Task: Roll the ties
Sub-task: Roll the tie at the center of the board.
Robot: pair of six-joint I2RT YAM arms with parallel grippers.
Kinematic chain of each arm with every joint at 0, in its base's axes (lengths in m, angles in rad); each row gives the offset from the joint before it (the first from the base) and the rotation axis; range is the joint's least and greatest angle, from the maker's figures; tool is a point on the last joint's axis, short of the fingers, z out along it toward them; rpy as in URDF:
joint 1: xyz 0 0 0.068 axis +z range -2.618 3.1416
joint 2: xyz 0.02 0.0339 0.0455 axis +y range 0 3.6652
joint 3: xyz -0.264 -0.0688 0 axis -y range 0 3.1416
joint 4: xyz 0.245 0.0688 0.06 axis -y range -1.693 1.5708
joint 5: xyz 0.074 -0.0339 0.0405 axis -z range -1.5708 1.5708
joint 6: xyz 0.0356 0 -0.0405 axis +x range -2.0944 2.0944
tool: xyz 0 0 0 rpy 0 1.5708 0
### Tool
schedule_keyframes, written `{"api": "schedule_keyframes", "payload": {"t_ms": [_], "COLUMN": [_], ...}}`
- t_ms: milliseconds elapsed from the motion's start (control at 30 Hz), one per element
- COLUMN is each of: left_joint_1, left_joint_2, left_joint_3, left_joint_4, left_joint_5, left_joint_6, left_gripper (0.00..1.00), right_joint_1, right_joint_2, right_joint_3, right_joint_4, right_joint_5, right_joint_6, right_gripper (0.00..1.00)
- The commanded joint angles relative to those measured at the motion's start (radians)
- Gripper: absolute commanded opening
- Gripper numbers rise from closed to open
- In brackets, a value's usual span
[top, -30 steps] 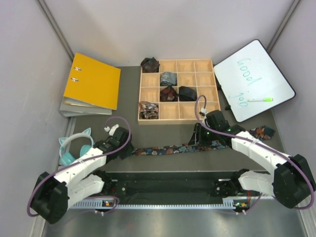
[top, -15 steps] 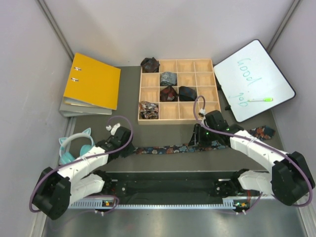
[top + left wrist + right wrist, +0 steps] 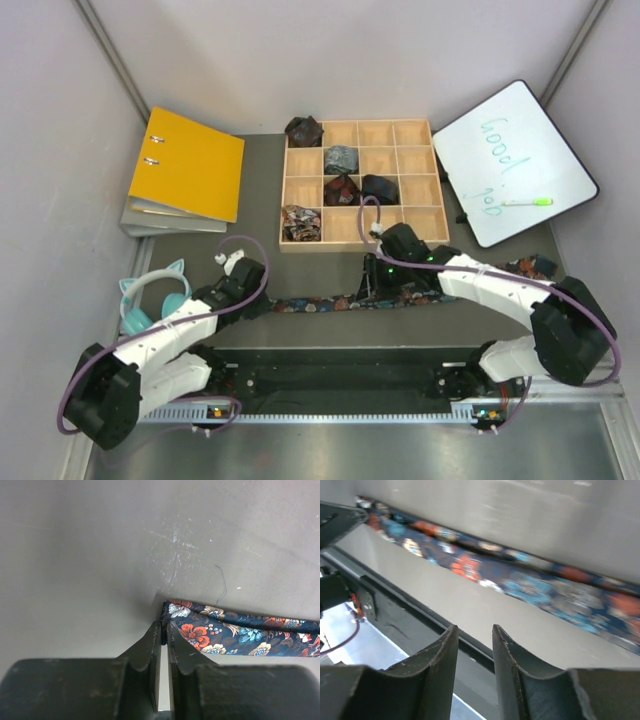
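Note:
The navy floral tie (image 3: pixel 320 303) lies flat in a long strip across the table in front of the arms, its wide end (image 3: pixel 530 267) at the right. My left gripper (image 3: pixel 268 305) is shut on the tie's narrow left end; the left wrist view shows the fingertips (image 3: pixel 164 627) pinching the tie (image 3: pixel 235 632) at its edge. My right gripper (image 3: pixel 372 285) hovers over the tie's middle, open and empty; in the right wrist view the tie (image 3: pixel 520 582) runs beyond its gripper (image 3: pixel 474 630). Rolled ties sit in the wooden grid box (image 3: pixel 362 240).
The box holds a maroon roll (image 3: pixel 304 130), a grey-blue one (image 3: pixel 341 158), a black one (image 3: pixel 379 188) and a brown-patterned one (image 3: pixel 300 223). A yellow binder (image 3: pixel 187 163) lies back left, teal headphones (image 3: pixel 150 298) left, a whiteboard (image 3: pixel 515 160) with a green marker (image 3: pixel 527 201) right.
My right gripper has slid left along the tie towards its narrow end. The left gripper has stayed at the narrow end.

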Motion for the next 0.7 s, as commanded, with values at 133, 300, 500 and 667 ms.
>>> {"api": "schedule_keyframes", "payload": {"t_ms": [133, 300, 500, 667], "left_joint_1": [0.003, 0.003, 0.003, 0.003], "left_joint_2": [-0.021, -0.033, -0.053, -0.061], "left_joint_3": [0.082, 0.094, 0.108, 0.141], "left_joint_4": [-0.075, -0.096, -0.122, -0.148], "left_joint_5": [-0.031, -0.026, -0.021, -0.018], "left_joint_6": [0.047, 0.057, 0.060, 0.070], "left_gripper": [0.06, 0.03, 0.02, 0.02], "right_joint_1": [0.213, 0.268, 0.291, 0.293], "right_joint_2": [0.204, 0.384, 0.501, 0.574], "right_joint_3": [0.217, 0.284, 0.369, 0.421], "right_joint_4": [0.147, 0.262, 0.327, 0.328], "right_joint_5": [0.089, 0.054, 0.010, -0.003], "right_joint_6": [0.163, 0.220, 0.256, 0.254], "right_gripper": [0.29, 0.13, 0.04, 0.02]}}
